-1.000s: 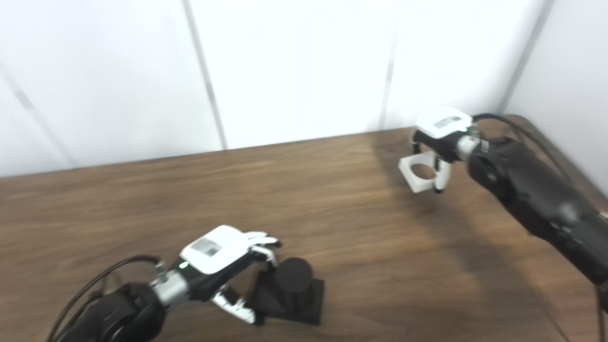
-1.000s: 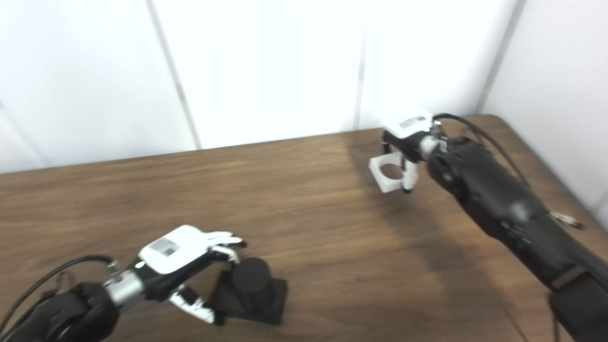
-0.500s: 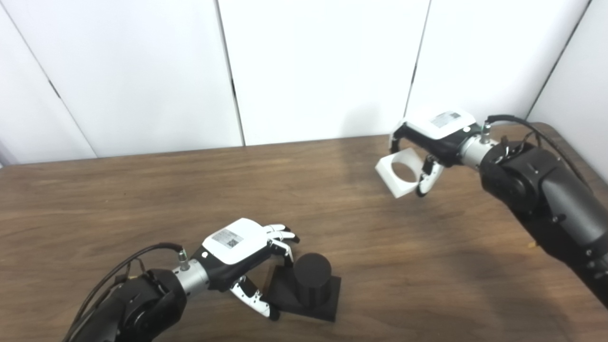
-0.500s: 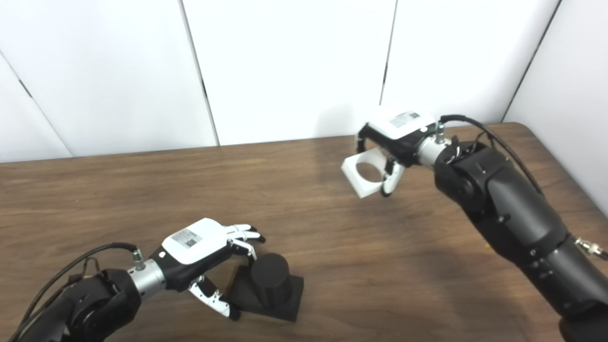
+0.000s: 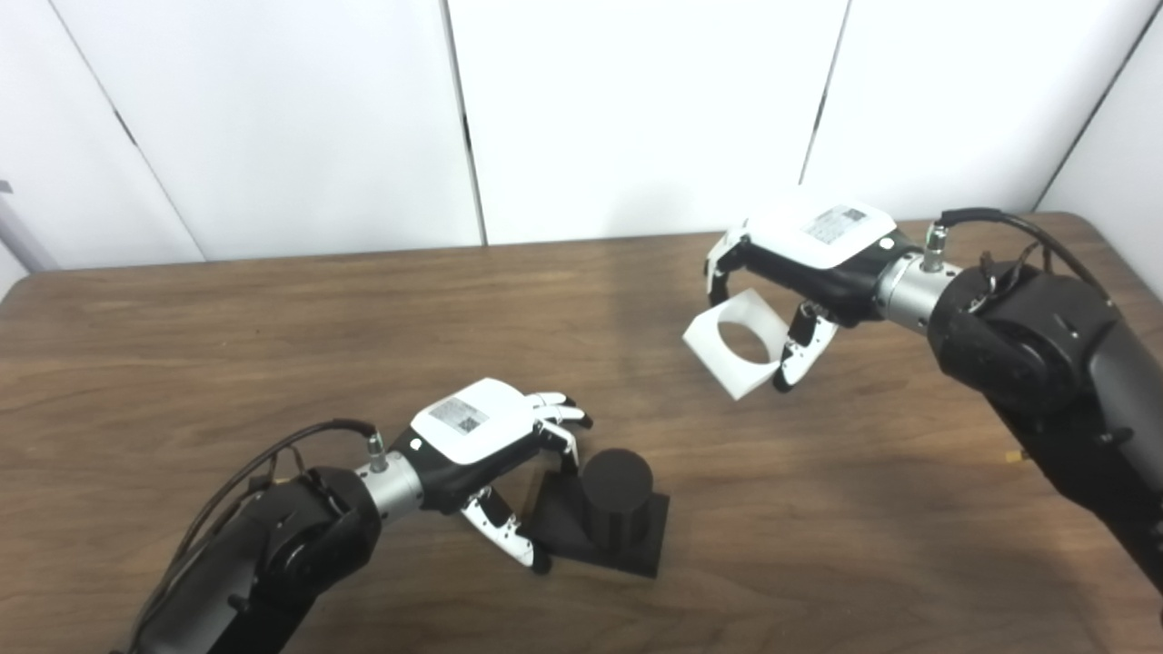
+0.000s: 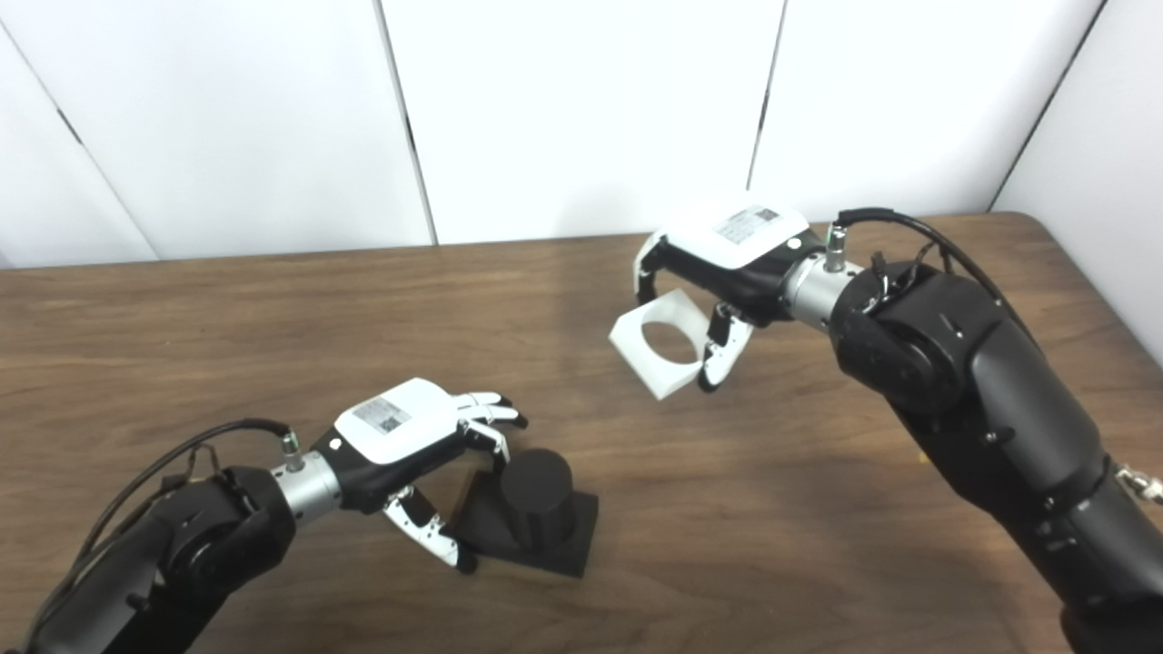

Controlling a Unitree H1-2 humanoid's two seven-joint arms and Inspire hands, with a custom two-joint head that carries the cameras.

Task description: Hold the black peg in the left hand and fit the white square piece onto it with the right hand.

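Note:
The black peg point(image 5: 616, 495), a short cylinder on a square black base, stands on the wooden table point(image 5: 273, 345) near the front. My left hand point(image 5: 477, 436) grips the base's left side, fingers on the far corner and thumb on the near corner. The white square piece point(image 5: 704, 341) with a round hole hangs tilted above the table, up and to the right of the peg. My right hand point(image 5: 809, 250) is shut on its far right side from above. In the right eye view the peg point(image 6: 538, 495) and the piece point(image 6: 629, 343) stand well apart.
White wall panels point(image 5: 636, 109) rise behind the table's far edge. The table's right corner point(image 6: 1027, 222) lies just behind my right forearm point(image 6: 954, 363). Bare wood stretches between the two hands and across the left half.
The camera has swung, shifting the whole picture. My right hand has carried the white piece left and nearer to the peg. My left hand has stayed at the peg's base.

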